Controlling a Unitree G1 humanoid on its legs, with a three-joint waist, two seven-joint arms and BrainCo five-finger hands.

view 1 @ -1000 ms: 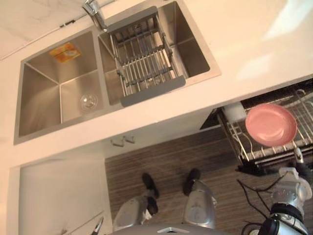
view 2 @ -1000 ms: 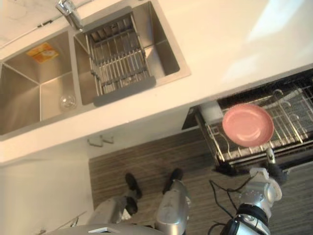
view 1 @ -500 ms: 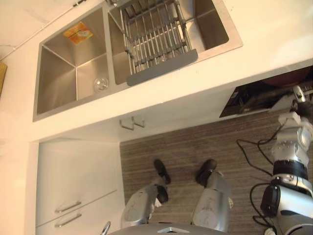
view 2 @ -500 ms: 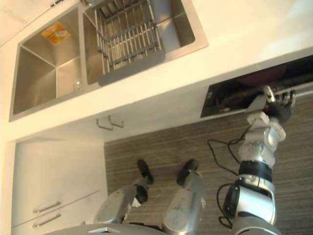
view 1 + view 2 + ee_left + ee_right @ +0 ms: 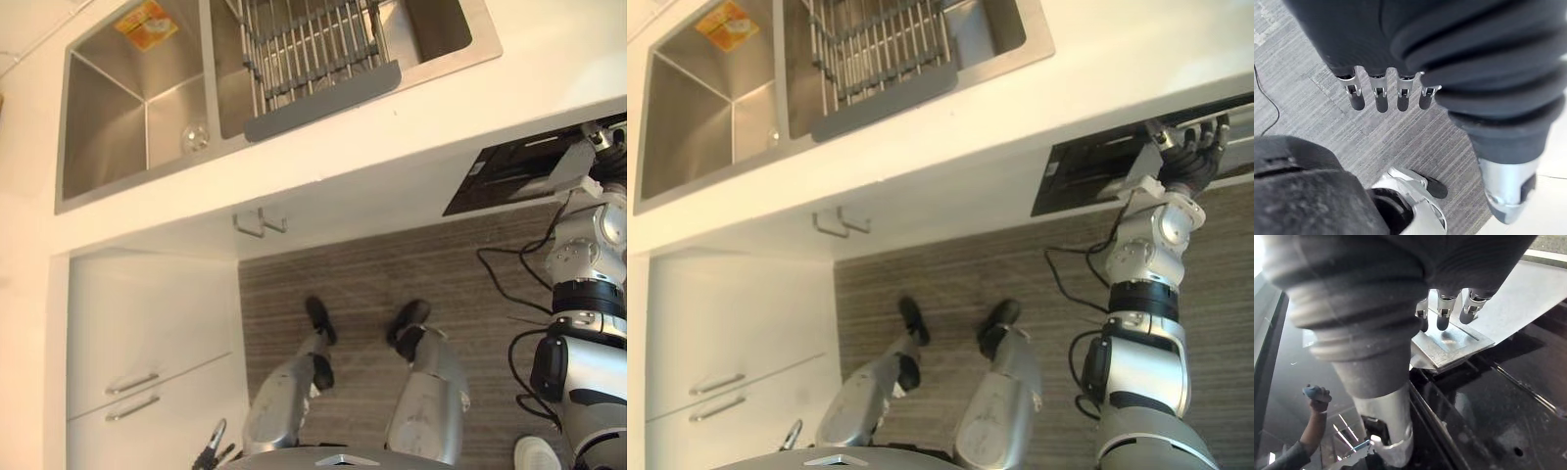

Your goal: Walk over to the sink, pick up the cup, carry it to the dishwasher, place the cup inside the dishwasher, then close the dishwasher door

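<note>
right robot hand (image 5: 1193,157) released, straight fingers pushing dishwasher door (image 5: 500,181) | door: wide open a second ago, now a narrow gap | judged: closing nearly done | left robot hand (image 5: 1380,95) relaxed, idle

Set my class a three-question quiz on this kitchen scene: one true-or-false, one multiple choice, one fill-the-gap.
1. True or false: the right hand is at the top edge of the dishwasher door.
2. Which basin of the sink holds the wire rack? A) the one on the robot's left B) the one on the robot's right C) neither
3. Fill the gap: the left hand hangs with straight fingers over the ___.
Key: 1 true; 2 B; 3 floor.
</note>
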